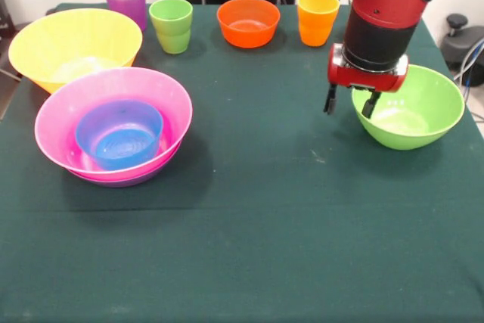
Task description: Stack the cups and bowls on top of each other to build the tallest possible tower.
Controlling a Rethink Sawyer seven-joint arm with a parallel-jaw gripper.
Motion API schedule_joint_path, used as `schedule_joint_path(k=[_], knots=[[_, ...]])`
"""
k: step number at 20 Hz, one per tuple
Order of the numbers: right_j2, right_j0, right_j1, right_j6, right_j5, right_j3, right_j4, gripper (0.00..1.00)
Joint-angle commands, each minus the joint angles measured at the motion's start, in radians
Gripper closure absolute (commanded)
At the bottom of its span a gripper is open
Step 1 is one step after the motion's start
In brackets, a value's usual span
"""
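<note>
Gripper [352, 103] fingers spread, holding nothing, straddling near-left rim of large light green glossy plastic bowl [423, 111]; low pink-rimmed bowl tower [113, 122] well apart across table.

Bright, even light; soft shadows; sharp.

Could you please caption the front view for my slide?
Open hand at green bowl's rim; blue bowl nested in pink bowl.

Five bowls show plainly: yellow [73, 45], pink [113, 122], blue [119, 134], orange [248, 22] and light green [408, 106]. A sixth, seemingly purple [121, 181], peeks beneath the pink. Three cups stand: purple [126, 1], green [172, 25], orange [318, 18].
</note>
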State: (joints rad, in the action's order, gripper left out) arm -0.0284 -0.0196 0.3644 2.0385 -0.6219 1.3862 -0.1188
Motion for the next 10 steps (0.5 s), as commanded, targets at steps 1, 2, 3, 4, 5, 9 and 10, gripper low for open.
schedule_joint_path(k=[1,2,3,4,5,9,10], knots=[[-0.050,0.039,-0.035,0.106,0.023,-0.077,0.015,0.00],[-0.052,0.036,-0.030,0.102,0.016,-0.078,0.020,0.00],[-0.055,0.039,-0.027,0.105,0.009,-0.078,0.027,0.00],[-0.054,0.042,-0.023,0.109,0.008,-0.076,0.032,0.00],[-0.055,0.044,-0.018,0.111,0.004,-0.074,0.039,0.00],[-0.049,0.046,0.000,0.122,-0.014,-0.068,0.060,0.00],[-0.047,0.045,0.000,0.128,-0.017,-0.065,0.067,0.00]])
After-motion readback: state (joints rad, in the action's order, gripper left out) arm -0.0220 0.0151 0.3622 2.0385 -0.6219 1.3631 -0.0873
